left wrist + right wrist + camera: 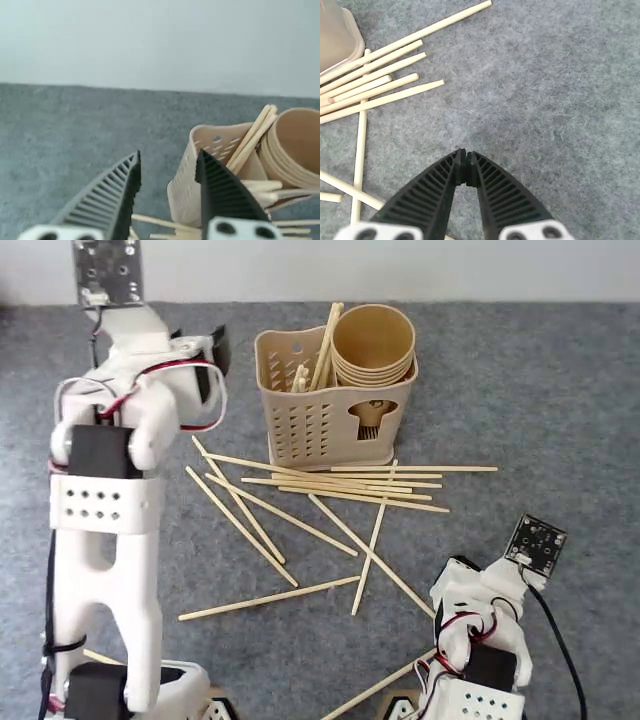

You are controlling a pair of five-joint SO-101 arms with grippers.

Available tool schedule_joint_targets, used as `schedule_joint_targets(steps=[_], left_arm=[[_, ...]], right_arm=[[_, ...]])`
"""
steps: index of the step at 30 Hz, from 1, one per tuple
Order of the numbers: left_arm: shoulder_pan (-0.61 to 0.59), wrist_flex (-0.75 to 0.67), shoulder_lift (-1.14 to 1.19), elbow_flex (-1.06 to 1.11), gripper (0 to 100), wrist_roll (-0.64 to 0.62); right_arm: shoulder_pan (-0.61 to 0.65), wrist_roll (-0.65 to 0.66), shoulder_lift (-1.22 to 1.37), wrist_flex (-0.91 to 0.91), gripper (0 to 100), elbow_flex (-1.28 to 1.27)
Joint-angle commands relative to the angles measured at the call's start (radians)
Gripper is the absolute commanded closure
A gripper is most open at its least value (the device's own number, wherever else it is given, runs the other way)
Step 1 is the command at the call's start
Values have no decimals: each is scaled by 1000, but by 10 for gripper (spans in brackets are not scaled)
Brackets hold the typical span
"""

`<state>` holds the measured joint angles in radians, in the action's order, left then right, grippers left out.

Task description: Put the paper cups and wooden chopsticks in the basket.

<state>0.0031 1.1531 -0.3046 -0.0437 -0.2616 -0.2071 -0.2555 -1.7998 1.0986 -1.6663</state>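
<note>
On a grey, felt-like tabletop point(540, 420), seen from above: a beige perforated basket point(320, 430) upright toward the far side. Nested in its right-hand compartment, a stack of paper cups point(373, 340); just beside the stack, a few wooden chopsticks point(325, 340) leaning up out of the basket.

In front of the basket, a dozen or so loose chopsticks point(330, 485) flat on the tabletop, crossing one another in a rough fan, with the farthest of them close against the basket's foot. Nearer the arms, a single chopstick point(270, 598) lying apart from the heap, and a second chopstick point(385, 685) running in under the right arm point(480, 640) at the near edge.

Along the left side, the white left arm point(105, 500) stretched toward the far edge. Left pincer point(169, 155) up off the tabletop, partly open with nothing in its grip, just beside the basket's left wall. Past its ribbed black fingers point(122, 190), the basket wall, the leaning chopsticks and the rims of the cups.

Right pincer point(466, 152) pressed together, tips touching and pinching nothing. Pointed down at bare tabletop, near the ends of the loose chopsticks and apart from them.
</note>
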Motion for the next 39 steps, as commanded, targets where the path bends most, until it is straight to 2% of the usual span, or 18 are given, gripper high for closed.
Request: schedule_joint_targets(steps=[1,6,10,12,15,21,24,31,35,39], left_arm=[[-9,141,-41,-59,823,115],[-9,315,-34,-56,825,244],[-9,381,-31,-16,826,226],[-11,379,-31,56,826,146],[-11,313,-31,196,826,54],[-114,-55,-31,478,824,-41],[-132,-164,-31,575,823,-48],[-133,-187,8,601,823,-71],[-133,-178,164,495,824,-92],[-130,-78,350,326,826,-118]], right_arm=[[-7,-6,-15,-4,990,-15],[-7,-6,-15,-4,990,-15],[-7,-6,-15,-2,990,-15],[-7,-6,-15,-2,990,-15],[-7,-6,-15,-2,990,-15],[-7,-8,-15,-2,990,-15],[-7,-8,-15,-2,990,-15],[-7,-8,-15,-2,990,-15],[-7,-8,-15,-2,990,-15],[-7,-8,-15,-2,990,-15]])
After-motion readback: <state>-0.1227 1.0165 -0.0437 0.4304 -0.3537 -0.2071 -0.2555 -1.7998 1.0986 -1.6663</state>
